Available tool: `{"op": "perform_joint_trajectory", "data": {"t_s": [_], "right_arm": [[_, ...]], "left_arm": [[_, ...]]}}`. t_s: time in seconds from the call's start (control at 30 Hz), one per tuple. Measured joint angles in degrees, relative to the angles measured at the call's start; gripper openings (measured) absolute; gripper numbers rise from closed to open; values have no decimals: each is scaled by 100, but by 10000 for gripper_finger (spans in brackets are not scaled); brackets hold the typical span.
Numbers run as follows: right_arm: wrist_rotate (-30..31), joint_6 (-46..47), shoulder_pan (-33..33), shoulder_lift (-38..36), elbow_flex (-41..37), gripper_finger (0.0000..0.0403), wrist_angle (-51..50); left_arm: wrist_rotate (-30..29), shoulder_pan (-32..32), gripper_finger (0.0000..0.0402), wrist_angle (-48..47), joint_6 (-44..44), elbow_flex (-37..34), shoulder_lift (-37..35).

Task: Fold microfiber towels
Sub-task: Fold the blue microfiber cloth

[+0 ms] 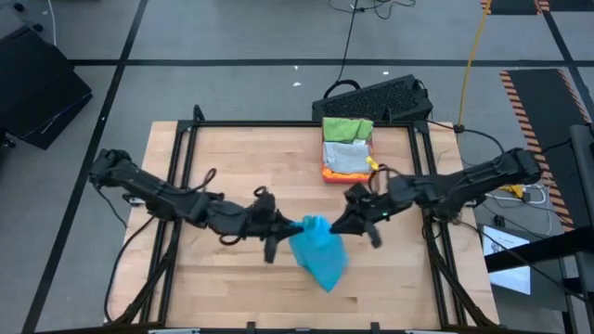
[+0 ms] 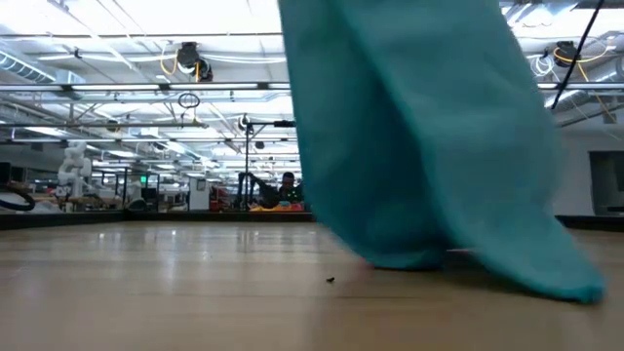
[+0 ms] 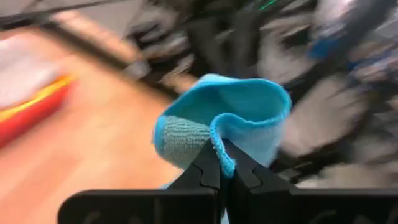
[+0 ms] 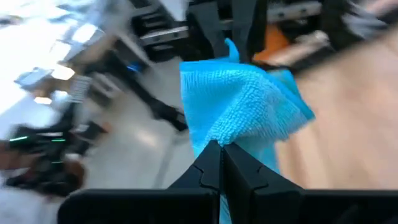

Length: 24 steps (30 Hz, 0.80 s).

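A bright blue towel (image 1: 320, 252) is held up over the middle of the wooden table (image 1: 232, 167), its lower part hanging down to the tabletop, as seen in the low view. One edge is pinched by the clenched left gripper (image 1: 290, 225), another by the clenched right gripper (image 1: 342, 221). Folded towels (image 1: 347, 144) are stacked in a red tray (image 1: 327, 173) at the table's far edge, well apart.

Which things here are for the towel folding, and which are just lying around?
For the job:
- blue towel, pinched by the left tool and the right tool
- folded towels stacked in the red tray

Just lying around:
- black case beyond the table
- yellow cable on the floor
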Motion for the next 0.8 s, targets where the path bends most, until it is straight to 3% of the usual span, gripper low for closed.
{"op": "perform_joint_trajectory", "data": {"t_s": [0.1, 0.3, 0.5, 0.7, 0.8], "right_arm": [[148, -19, -206, 296, -2, 0, -502], [611, -362, -721, 810, -7, 7, -1454], [734, -862, -1183, 1388, -9, 6, -1354], [719, -905, -1429, 1687, -8, 3, -1432], [684, -927, -1488, 1595, -4, 3, -1326]], "left_arm": [[-103, 230, 1, -430, 21, -206, 102], [-66, 870, 2, -87, 0, -821, 391], [-125, 1413, 2, 377, -25, -1487, 675], [-80, 1801, 6, 1174, -21, -1624, 1100], [108, 1878, 10, 1095, -153, -1639, 1155]]}}
